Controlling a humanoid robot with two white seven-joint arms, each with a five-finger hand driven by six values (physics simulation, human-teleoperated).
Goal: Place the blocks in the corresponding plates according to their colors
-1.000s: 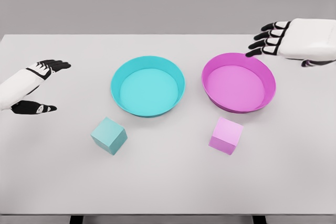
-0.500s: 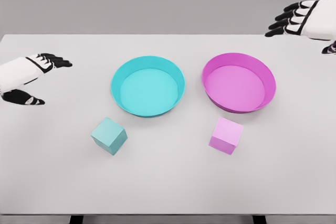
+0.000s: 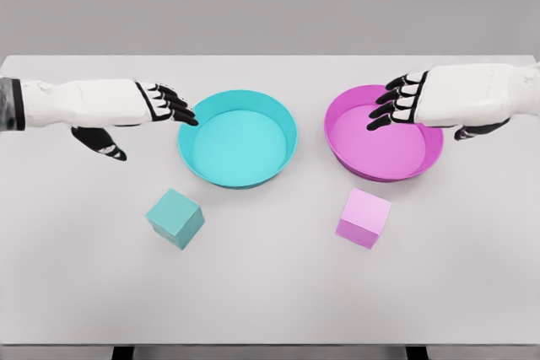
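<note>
- The left plate (image 3: pixel 237 180) stands on the table (image 3: pixel 270 301), left of the middle and toward the back.
- The right plate (image 3: pixel 385 175) stands beside the left plate, on its right, a little apart.
- The left block (image 3: pixel 175 217) lies in front of the left plate and slightly left.
- The right block (image 3: pixel 364 217) lies in front and well right of the left plate.
- The left hand (image 3: pixel 135 107) is just left of the left plate's rim.
- The right hand (image 3: pixel 439 99) is far right of the left plate, over the right plate's back edge.

A single head camera is looking steeply down at the bench (image 3: pixel 270 292) from its near edge, moderately close.
</note>
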